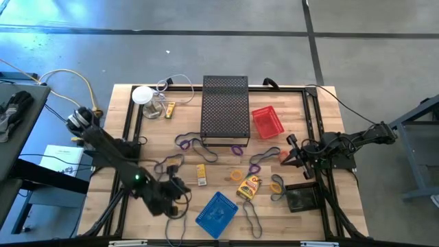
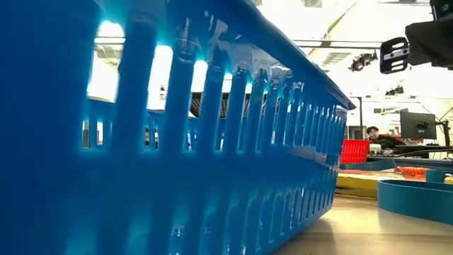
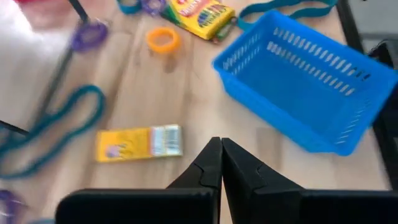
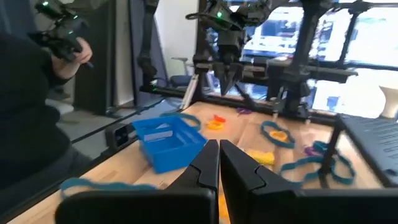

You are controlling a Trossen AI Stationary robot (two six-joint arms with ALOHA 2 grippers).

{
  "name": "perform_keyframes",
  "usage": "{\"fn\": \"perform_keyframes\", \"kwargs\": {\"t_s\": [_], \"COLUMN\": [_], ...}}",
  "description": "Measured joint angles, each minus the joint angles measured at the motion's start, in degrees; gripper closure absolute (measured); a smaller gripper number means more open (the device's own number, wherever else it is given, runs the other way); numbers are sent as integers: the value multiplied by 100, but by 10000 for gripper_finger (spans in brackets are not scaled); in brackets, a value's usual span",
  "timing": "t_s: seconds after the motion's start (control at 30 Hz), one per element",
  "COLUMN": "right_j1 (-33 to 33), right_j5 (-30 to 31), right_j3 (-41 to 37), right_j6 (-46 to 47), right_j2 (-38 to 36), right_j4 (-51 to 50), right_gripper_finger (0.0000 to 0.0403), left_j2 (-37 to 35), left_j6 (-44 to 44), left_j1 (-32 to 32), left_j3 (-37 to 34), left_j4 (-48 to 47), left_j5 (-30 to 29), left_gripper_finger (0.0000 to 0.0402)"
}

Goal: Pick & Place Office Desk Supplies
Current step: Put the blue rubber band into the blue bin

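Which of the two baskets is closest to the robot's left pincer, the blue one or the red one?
The blue basket. It sits at the table's near edge right beside the left pincer, while the red basket lies far off beside the black mesh box.

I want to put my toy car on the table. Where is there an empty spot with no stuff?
Bare wood lies along the left edge of the table, between the white round object and the left hand. Another patch sits behind the red basket. The middle, between the black mesh box and the blue basket, is crowded with bands and packets.

Blue basket point(image 2: 177, 142) fills low view, hiding table; rubber bands point(image 3: 56, 124) blurred.
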Motion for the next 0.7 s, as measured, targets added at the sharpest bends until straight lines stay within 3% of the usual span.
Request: {"fn": "perform_keyframes", "kwargs": {"t_s": [0.17,0.43,0.57,0.7], "right_j1": [1,-2,-2,-2], "right_j5": [-25,-21,-27,-27], "right_j3": [0,0,2,1], "right_j6": [32,41,40,40], "right_j2": [20,22,22,22], "right_j4": [-37,-148,-148,-147], "right_gripper_finger": [401,401,401,401], "left_j2": [240,441,446,495], "left_j6": [-601,-1645,-1325,-695], "left_j1": [-136,-395,-601,-841], "left_j3": [45,41,43,43], "left_j4": [8,95,233,270], "left_j5": [-9,-293,-67,-19], "left_gripper_finger": [387,284,243,234]}}
